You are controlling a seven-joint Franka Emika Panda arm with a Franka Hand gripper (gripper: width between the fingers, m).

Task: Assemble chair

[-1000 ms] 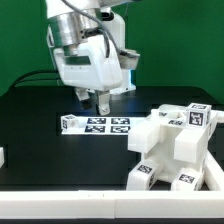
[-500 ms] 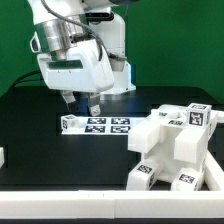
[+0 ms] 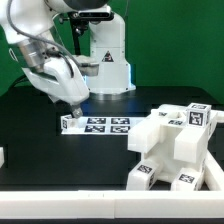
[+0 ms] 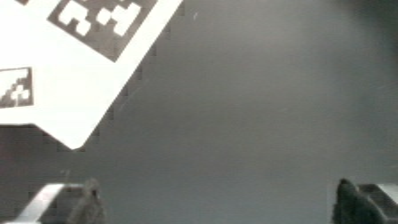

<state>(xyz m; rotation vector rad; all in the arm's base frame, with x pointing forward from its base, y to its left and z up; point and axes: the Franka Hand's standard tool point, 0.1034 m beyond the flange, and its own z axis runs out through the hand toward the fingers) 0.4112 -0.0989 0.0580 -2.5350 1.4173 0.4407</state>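
Several white chair parts [image 3: 170,145] with marker tags lie bunched together at the exterior view's right, near the table's front. My gripper [image 3: 73,108] hangs tilted just above the left end of the marker board [image 3: 95,125], well apart from the parts. In the wrist view the gripper [image 4: 217,208] is open. Its two fingertips [image 4: 64,205] stand far apart with only dark table between them. A corner of the marker board [image 4: 71,70] shows beyond them. Nothing is held.
A small white piece [image 3: 2,157] sits at the exterior view's left edge. The robot's base [image 3: 105,60] stands behind, in front of a green backdrop. The table top [image 3: 60,160] is black.
The arm has swung toward the exterior view's left and tilted over. The gripper has moved from above the marker board's middle to its left end. The chair parts have not moved.
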